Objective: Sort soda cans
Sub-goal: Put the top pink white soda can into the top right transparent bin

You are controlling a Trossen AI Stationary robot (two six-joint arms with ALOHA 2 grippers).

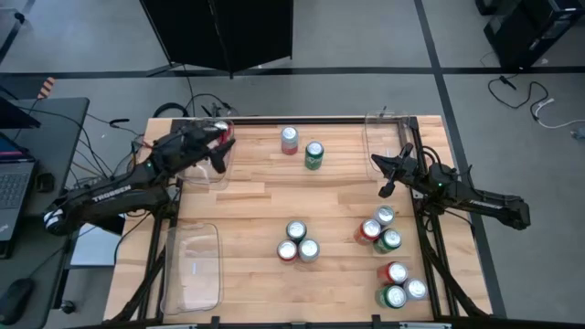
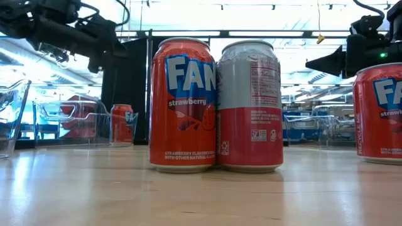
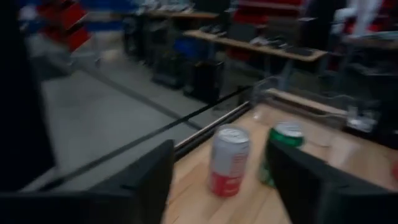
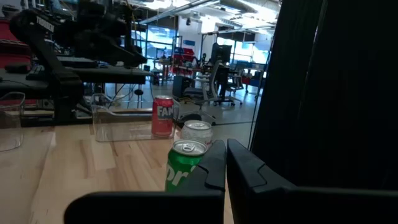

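We see the left claw (image 1: 219,146) hanging released over the clear bin (image 1: 203,155) at the far left of the worktop (image 1: 247,196), with a red can (image 4: 163,116) standing inside that bin. Just beside it toward the middle stand a silver-and-red can (image 1: 289,139) and a green can (image 1: 313,154), near each other by the far edge. The right claw (image 1: 386,174) is clenched on nothing, beside a second clear bin (image 1: 388,137) at the far right.

Bare wood lies open between the far pair and three silver-topped cans (image 1: 297,242) clustered at the middle front. Right of them sit three more cans (image 1: 379,228), and another three (image 1: 398,283) by the near right corner. A third bin (image 1: 192,265) lies at the near left.

In the low view, a red can (image 2: 183,103) touches a silver-and-red one (image 2: 250,105).
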